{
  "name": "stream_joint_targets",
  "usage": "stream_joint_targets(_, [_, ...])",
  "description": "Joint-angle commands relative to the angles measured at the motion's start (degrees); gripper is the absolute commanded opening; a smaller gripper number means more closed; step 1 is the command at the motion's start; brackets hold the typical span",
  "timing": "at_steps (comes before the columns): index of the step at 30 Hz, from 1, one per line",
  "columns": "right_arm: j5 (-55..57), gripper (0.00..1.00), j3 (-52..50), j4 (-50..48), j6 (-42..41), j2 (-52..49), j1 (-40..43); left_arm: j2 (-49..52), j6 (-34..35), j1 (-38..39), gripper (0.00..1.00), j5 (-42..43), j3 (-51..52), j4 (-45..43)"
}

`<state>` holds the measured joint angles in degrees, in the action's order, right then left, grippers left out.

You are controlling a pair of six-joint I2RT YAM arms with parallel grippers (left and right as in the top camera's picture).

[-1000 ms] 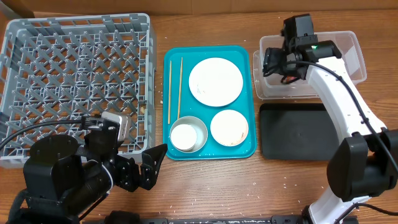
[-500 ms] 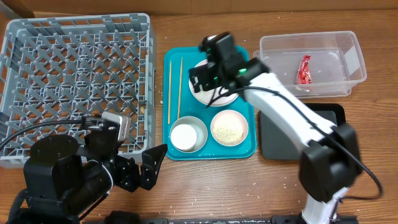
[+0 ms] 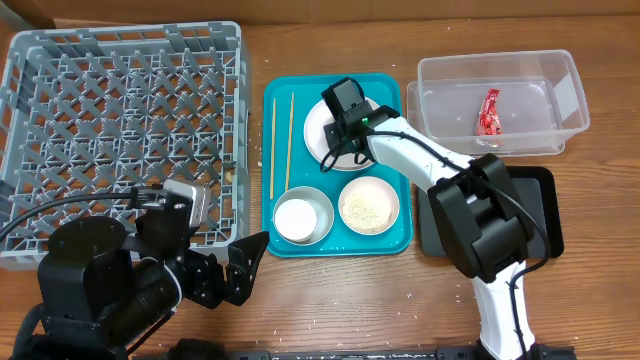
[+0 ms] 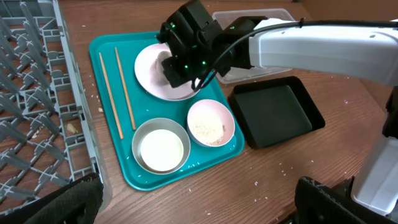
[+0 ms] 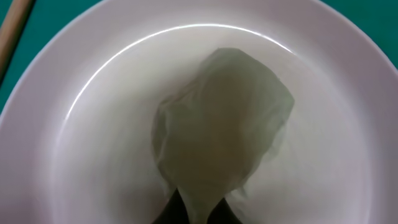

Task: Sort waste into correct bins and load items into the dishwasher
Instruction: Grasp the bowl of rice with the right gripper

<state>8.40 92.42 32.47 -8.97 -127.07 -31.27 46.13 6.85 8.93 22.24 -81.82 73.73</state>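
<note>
Your left pincer (image 4: pixel 199 193) is hanging above the brown wooden bench (image 4: pixel 348 93), jaws wide apart. Your right pincer (image 5: pixel 198 214) is clamping on the crumpled white paper napkin (image 5: pixel 217 124), which is sitting between its tips on the large round white plate (image 5: pixel 74 155) beneath it.

A brown wooden table (image 3: pixel 330 300) fills the overhead view, its grain running side to side in warm reddish bands. Even light from above throws only short, soft shadows on it. Tiny white specks (image 3: pixel 459 296) lie scattered over the bare wood towards the near edge, where a black strip (image 3: pixel 350 354) runs along the table's border. A tan, cardboard-coloured corner (image 3: pixel 22 10) juts in at the far left of the overhead picture. Seen from the left wrist camera, the wood has a dull sheen and carries more of the pale flecks.
</note>
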Motion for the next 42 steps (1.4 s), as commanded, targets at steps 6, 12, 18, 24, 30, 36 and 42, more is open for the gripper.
stream_joint_targets(6, [1.01, 0.04, 0.68, 8.15, -4.37, 14.91, 2.67, 0.04, -1.31, 0.11, 1.00, -0.20, -0.44, -0.20])
stream_joint_targets(12, [0.57, 0.04, 0.66, 14.32, -10.38, 22.53, 12.33, 0.04, -1.31, 0.11, 1.00, -0.22, -0.44, -0.22])
stream_joint_targets(18, [0.42, 0.33, -1.16, 14.36, -7.15, 19.50, 21.68, 0.04, -1.31, 0.11, 1.00, -0.20, -0.44, -0.22])
stream_joint_targets(24, [-9.07, 0.76, -0.02, 20.13, -3.02, 21.55, 23.34, 0.04, -1.31, 0.11, 1.00, -0.20, -0.44, -0.22])
stream_joint_targets(30, [-18.10, 0.76, -0.11, 26.47, -4.17, 30.73, 17.29, 0.04, -1.31, 0.11, 1.00, -0.20, -0.44, -0.22])
stream_joint_targets(36, [-14.95, 0.75, -1.20, 34.40, -9.94, 32.65, 4.11, 0.04, -1.31, 0.11, 1.00, -0.20, -0.44, -0.22])
stream_joint_targets(42, [-6.01, 0.71, -12.83, 27.06, -21.07, 30.97, -5.95, 0.04, -1.31, 0.11, 1.00, -0.20, -0.44, -0.22])
